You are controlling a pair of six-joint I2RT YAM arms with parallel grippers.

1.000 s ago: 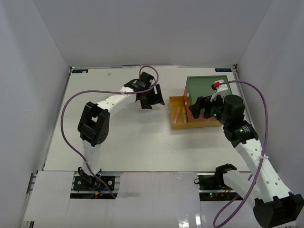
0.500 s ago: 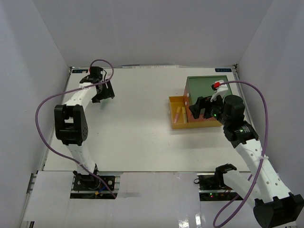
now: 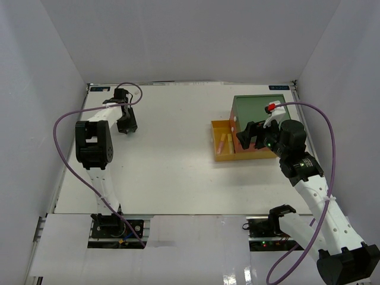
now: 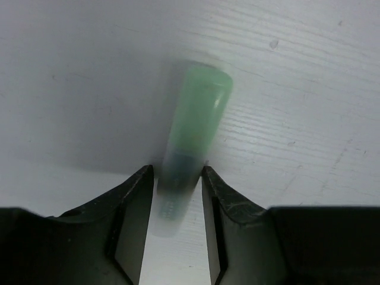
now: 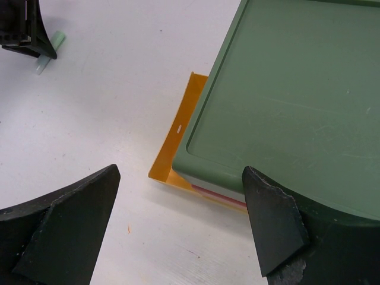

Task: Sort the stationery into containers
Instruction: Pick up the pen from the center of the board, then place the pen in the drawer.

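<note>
A pale green marker (image 4: 196, 119) lies on the white table at the far left, also seen as a small stick (image 5: 52, 47) in the right wrist view. My left gripper (image 3: 126, 126) is down over it and closing on it (image 4: 177, 173), one finger on each side of its lower end. The containers form one stack at the right, with a green top (image 3: 261, 116) and a red-orange middle (image 5: 219, 195). The yellow bottom drawer (image 3: 217, 157) is pulled out to the left and holds yellow and pink sticks (image 3: 224, 141). My right gripper (image 3: 246, 135) hovers open over the stack's left corner (image 5: 181, 172), holding nothing.
White walls close in the table on the left, back and right. Purple cables loop above both arms (image 3: 71, 119). The left arm's elbow (image 3: 92, 145) stands over the table's left side.
My left arm has swung from the table's middle back to the far left, come down over the green marker, and its jaws are closing round it. The right arm has not moved.
</note>
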